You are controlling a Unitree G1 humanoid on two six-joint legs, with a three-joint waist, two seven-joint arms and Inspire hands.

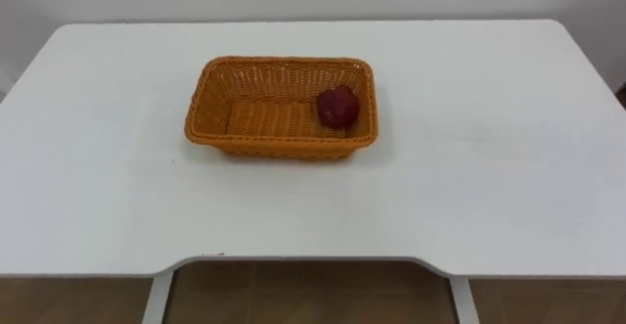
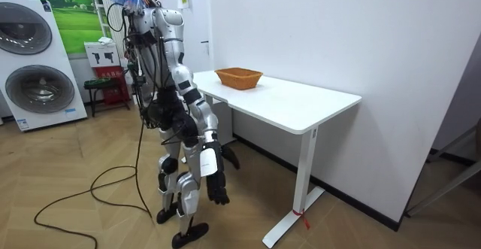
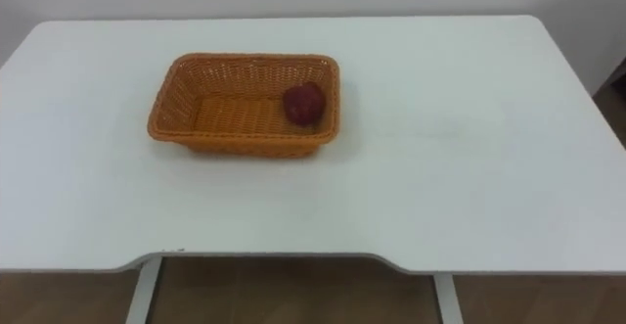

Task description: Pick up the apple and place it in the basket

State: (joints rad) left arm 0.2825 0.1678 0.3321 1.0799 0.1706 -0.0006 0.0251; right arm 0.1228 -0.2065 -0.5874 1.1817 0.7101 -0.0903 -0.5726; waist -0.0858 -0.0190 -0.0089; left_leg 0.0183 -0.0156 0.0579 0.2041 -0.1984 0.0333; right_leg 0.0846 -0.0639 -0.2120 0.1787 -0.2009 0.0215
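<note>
One round red apple (image 1: 337, 107) in rect. woven basket (image 1: 274, 146).

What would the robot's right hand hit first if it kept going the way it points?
The right hand hangs pointing down, so probably the brown wooden floor first.

wall (image 2: 338, 38): plain white | table (image 2: 301, 102): white top, white legs, standing close to the wall | floor (image 2: 90, 151): brown wood | far corner: two stacked white washing machines (image 2: 37, 83), landscape picture (image 2: 71, 8) beside them
</note>
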